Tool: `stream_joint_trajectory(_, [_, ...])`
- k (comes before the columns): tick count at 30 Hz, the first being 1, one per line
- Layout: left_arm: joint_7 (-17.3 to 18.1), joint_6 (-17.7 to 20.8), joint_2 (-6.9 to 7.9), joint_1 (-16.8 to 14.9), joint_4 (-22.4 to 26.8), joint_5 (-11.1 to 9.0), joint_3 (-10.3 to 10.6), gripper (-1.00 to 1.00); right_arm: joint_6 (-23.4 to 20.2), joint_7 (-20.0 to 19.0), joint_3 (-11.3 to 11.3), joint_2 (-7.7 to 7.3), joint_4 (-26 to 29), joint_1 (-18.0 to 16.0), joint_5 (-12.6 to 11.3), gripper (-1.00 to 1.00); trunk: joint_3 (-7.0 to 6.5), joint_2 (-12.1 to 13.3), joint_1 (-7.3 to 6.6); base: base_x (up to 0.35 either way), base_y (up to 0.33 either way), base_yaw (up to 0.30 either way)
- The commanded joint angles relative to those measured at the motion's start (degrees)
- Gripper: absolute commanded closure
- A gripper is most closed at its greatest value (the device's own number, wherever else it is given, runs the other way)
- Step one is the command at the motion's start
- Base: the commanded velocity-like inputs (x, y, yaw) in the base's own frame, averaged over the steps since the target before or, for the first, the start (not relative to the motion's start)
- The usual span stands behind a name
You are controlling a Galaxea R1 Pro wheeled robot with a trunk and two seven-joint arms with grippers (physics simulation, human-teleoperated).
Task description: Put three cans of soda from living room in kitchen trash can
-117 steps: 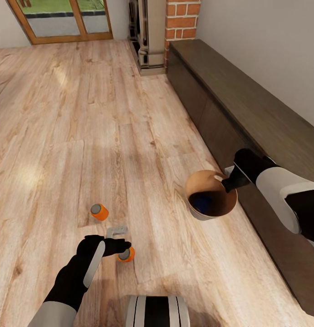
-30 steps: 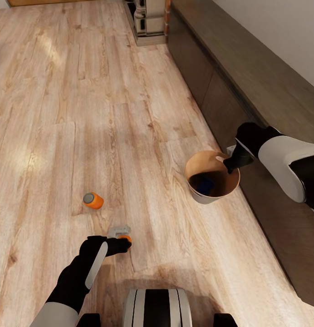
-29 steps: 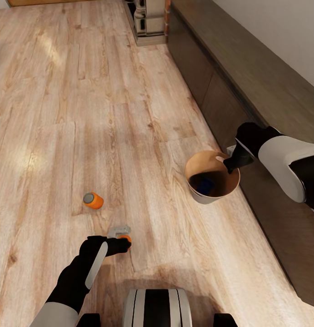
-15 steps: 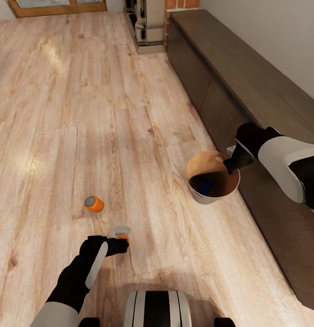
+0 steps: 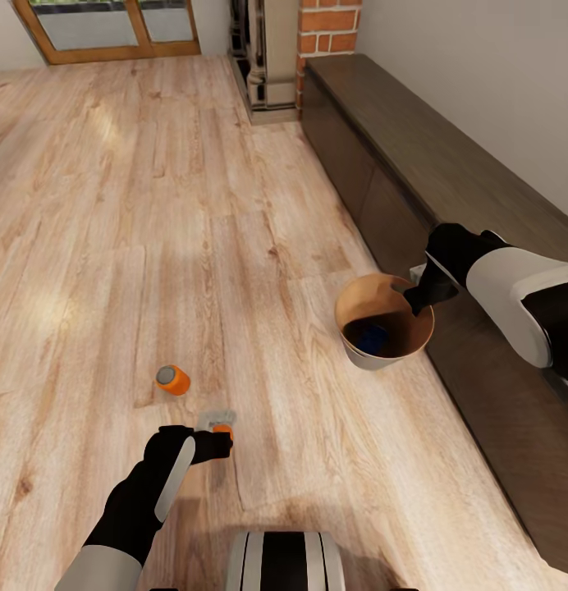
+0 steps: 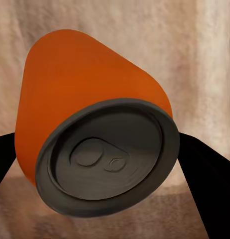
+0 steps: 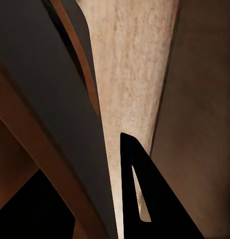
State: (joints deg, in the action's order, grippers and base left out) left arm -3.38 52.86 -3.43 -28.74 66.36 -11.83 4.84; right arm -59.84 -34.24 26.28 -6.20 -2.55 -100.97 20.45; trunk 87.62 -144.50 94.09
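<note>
Orange aluminium, thin-walled and light: that is my read of the can (image 5: pixel 223 429) in the left pincer (image 5: pixel 221 432) in the head view, low over the plank floor (image 5: pixel 112 205). A second orange can (image 5: pixel 173 380) stands upright on the floor just beyond, apart from the pincer. The right pincer (image 5: pixel 414 293) is closed on the rim of the bin (image 5: pixel 374 355), held off the floor beside the dark cabinet (image 5: pixel 448 189); a blue can (image 5: pixel 371 337) lies inside it.

At the left wrist, the can (image 6: pixel 95 144) sits between the two dark fingers (image 6: pixel 207 184), grey top toward the camera. Smooth and round, it would likely slip or roll under a loose grip and dent under a hard one; mid-body, across the sides, looks the best hold.

At the right wrist, the bin wall (image 7: pixel 50 119) runs close along one finger (image 7: pixel 144 199). It looks stiff and light, though a rim hold probably lets it swing.
</note>
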Motion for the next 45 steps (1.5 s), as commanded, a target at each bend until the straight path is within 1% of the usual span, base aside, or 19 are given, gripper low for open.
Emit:
stream_joint_trajectory(1, [0.0, 0.1, 0.0, 0.0, 0.0, 0.0, 0.0, 1.0, -0.2, 0.0, -0.5, 0.02, 0.0, 0.0, -0.5, 1.0, -0.23, 0.0, -0.02, 0.0, 0.0, 0.0])
stream_joint_trajectory(16, [0.3, 6.4, 0.1, 0.0, 1.3, -0.7, -0.1, 1.0, -0.2, 0.0, -0.6, 0.23, 0.0, 1.3, -0.5, 1.0, -3.55, 0.2, -0.41, 0.0, 0.0, 0.0])
stream_joint_trajectory(20, [0.7, 7.1, 0.6, 0.1, 8.3, -1.5, -0.2, 1.0, -0.2, 0.0, -0.7, 1.3, 0.1, 2.6, -0.6, 1.0, -4.44, 0.3, -0.51, 0.0, 0.0, 0.0])
stream_joint_trajectory(22, [0.8, 7.1, 0.72, 0.0, 10.0, -3.2, -0.1, 1.0, -0.2, 0.0, -0.7, 1.59, 0.1, 3.1, -0.6, 1.0, -4.88, 0.3, -0.56, 0.0, 0.0, 0.0])
stream_joint_trajectory(24, [0.8, 7.1, 0.8, 0.0, 10.9, -5.8, 0.1, 1.0, -0.2, 0.0, -0.7, 1.74, 0.1, 3.4, -0.6, 1.0, -5.32, 0.3, -0.62, 0.0, 0.0, 0.0])
stream_joint_trajectory(26, [0.9, 7.1, 0.91, -0.2, 11.5, -9.9, 0.4, 1.0, -0.2, 0.0, -0.7, 1.89, 0.1, 3.9, -0.6, 1.0, -5.77, 0.4, -0.67, 0.0, 0.0, 0.0])
stream_joint_trajectory(27, [0.9, 7.1, 1.05, -0.3, 11.6, -10.8, 0.4, 1.0, -0.2, 0.0, -0.7, 1.96, 0.1, 4.1, -0.6, 1.0, -5.99, 0.4, -0.69, 0.0, 0.0, 0.0])
stream_joint_trajectory(29, [1.0, 7.1, 2.33, -0.8, 12.1, -14.6, 0.6, 1.0, -0.2, 0.0, -0.8, 2.79, 0.1, 5.0, -0.7, 1.0, -6.43, 0.4, -0.74, 0.0, 0.0, 0.0])
stream_joint_trajectory(31, [1.1, 7.1, 3.03, -1.5, 12.3, -16.6, 0.8, 1.0, -0.2, 0.0, -0.8, 3.27, 0.2, 5.7, -0.7, 1.0, -6.88, 0.4, -0.8, 0.0, 0.0, 0.0])
stream_joint_trajectory(32, [1.3, 7.1, 4.1, -3.1, 12.5, -19.5, 2.0, 1.0, -0.2, 0.0, -0.8, 3.83, 0.2, 6.6, -0.8, 1.0, -7.1, 0.4, -0.82, 0.0, 0.0, 0.0])
stream_joint_trajectory(33, [1.3, 7.1, 4.57, -3.8, 12.5, -20.4, 2.7, 1.0, -0.2, 0.0, -0.9, 3.95, 0.2, 6.9, -0.9, 1.0, -7.32, 0.4, -0.85, 0.0, 0.0, 0.0])
stream_joint_trajectory(34, [1.4, 7.1, 5.67, -5.3, 12.5, -22.2, 4.1, 1.0, -0.2, 0.0, -0.9, 4.15, 0.3, 7.6, -1.0, 1.0, -7.54, 0.5, -0.87, 0.0, 0.0, 0.0])
stream_joint_trajectory(36, [1.5, 7.1, 8.44, -8.2, 12.5, -27.5, 6.2, 1.0, -0.2, 0.0, -1.2, 4.38, 0.4, 9.1, -1.1, 1.0, -7.98, 0.5, -0.92, 0.0, 0.0, 0.0])
stream_joint_trajectory(38, [1.6, 7.1, 10.28, -9.8, 12.5, -31.0, 6.8, 1.0, -0.2, 0.0, -1.3, 4.46, 0.5, 10.0, -1.1, 1.0, -8.43, 0.5, -0.98, 0.0, 0.0, 0.0])
stream_joint_trajectory(40, [1.6, 7.1, 14.84, -13.2, 12.5, -38.8, 8.5, 1.0, -0.2, 0.0, -1.5, 4.56, 0.6, 11.6, -1.1, 1.0, -8.87, 0.5, -1.03, 0.0, 0.0, 0.0])
stream_joint_trajectory(41, [1.6, 7.1, 16.09, -14.1, 12.5, -40.7, 9.0, 1.0, -0.2, 0.0, -1.5, 4.61, 0.6, 12.0, -1.1, 1.0, -9.09, 0.6, -1.05, 0.0, 0.0, 0.0])
stream_joint_trajectory(43, [1.6, 7.1, 21.19, -17.6, 12.4, -48.2, 10.7, 1.0, -0.2, 0.0, -1.6, 4.77, 0.7, 12.9, -1.1, 1.0, -9.53, 0.6, -1.11, 0.0, 0.0, 0.0])
stream_joint_trajectory(44, [1.6, 7.1, 24.68, -19.7, 12.2, -52.7, 11.3, 1.0, -0.2, 0.0, -1.6, 4.74, 0.7, 13.2, -1.2, 1.0, -9.76, 0.6, -1.13, 0.0, 0.0, 0.0])
stream_joint_trajectory(45, [1.6, 7.1, 26.69, -21.1, 12.1, -54.6, 11.5, 1.0, -0.2, 0.0, -1.8, 4.69, 0.7, 13.4, -1.2, 1.0, -9.98, 0.6, -1.16, 0.0, 0.0, 0.0])
